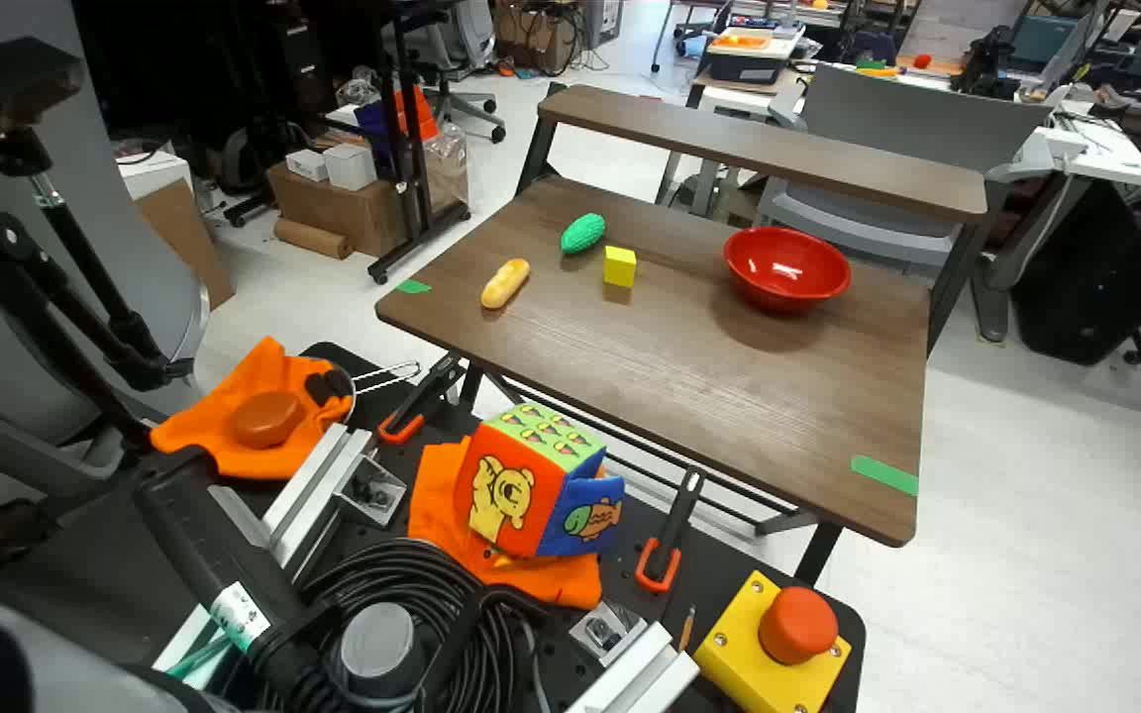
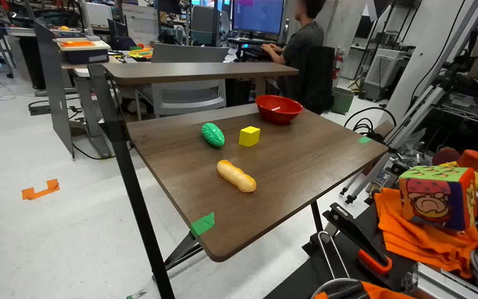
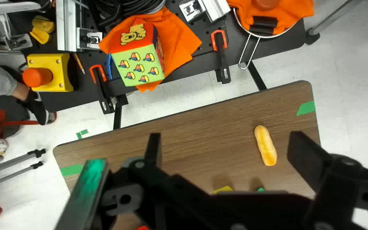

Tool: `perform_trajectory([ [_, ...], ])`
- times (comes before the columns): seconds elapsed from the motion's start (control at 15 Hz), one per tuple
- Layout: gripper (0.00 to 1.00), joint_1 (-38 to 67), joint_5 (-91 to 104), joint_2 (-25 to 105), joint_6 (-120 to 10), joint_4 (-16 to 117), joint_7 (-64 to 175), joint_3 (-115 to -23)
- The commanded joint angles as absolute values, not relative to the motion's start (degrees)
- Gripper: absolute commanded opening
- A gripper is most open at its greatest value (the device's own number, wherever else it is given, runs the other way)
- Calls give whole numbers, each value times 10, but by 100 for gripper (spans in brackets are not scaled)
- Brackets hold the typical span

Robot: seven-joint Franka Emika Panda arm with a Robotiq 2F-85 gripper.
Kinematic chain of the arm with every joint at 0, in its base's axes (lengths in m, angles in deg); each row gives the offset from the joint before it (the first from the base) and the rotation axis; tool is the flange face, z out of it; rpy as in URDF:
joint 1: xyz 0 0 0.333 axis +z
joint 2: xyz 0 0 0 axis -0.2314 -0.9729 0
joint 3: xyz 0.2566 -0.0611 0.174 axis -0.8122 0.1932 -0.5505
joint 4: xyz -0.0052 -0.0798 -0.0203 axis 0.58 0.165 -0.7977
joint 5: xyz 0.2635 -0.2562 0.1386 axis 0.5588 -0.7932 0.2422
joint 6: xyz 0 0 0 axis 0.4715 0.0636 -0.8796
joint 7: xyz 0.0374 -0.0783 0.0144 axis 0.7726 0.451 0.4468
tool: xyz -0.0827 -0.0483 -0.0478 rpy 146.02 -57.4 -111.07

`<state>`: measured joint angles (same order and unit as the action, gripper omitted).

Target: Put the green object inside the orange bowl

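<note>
Gripper (image 3: 225,156): fingers spread wide in the wrist view; the bread roll (image 1: 506,284) showed in the span between them (the roll lay on the brown table (image 1: 709,386), as both exterior views made plain);
Red-orange bowl (image 1: 786,269): stood upright on the table, near the raised shelf (image 1: 759,147); its glossy inner wall caught a highlight; the wrist view gave only a scrap of red at its lower edge;
Bumpy green oval (image 1: 583,233): lay on the table, outside the bowl and well apart from it; in the wrist view just a green tip peeked past the gripper's dark body;
Yellow cube (image 1: 619,266): sat near the green oval, apart from it, roughly between it and the bowl;
Green tape (image 1: 884,474): marked, one strip apiece, the two corners of the long edge opposite the shelf;
Bread roll: lay nearer that edge than the yellow cube or the green oval did;
Soft picture cube (image 1: 536,485): rested on an orange cloth (image 1: 437,495) on the black workbench (image 3: 283,48) beside the table, between two bar clamps (image 1: 681,507);
Emergency-stop box (image 1: 739,644): stood, yellow with a red-orange button, on the same workbench;
Person (image 2: 305,45): sat before a lit monitor (image 2: 259,16) in an exterior view
</note>
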<state>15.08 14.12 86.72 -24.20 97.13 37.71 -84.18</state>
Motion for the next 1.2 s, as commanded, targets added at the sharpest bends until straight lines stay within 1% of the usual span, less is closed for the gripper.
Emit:
perform_trajectory([
  [0.0, 100, 155, 139, 867, -241, 970, 375, -838],
  [0.53, 100, 155, 141, 853, -242, 961, 369, -841],
  [0.73, 100, 150, 131, 756, -251, 896, 338, -862],
  [0.87, 100, 152, 114, 694, -284, 852, 332, -869],
  [1.13, 100, 162, 59, 555, -333, 743, 329, -863],
])
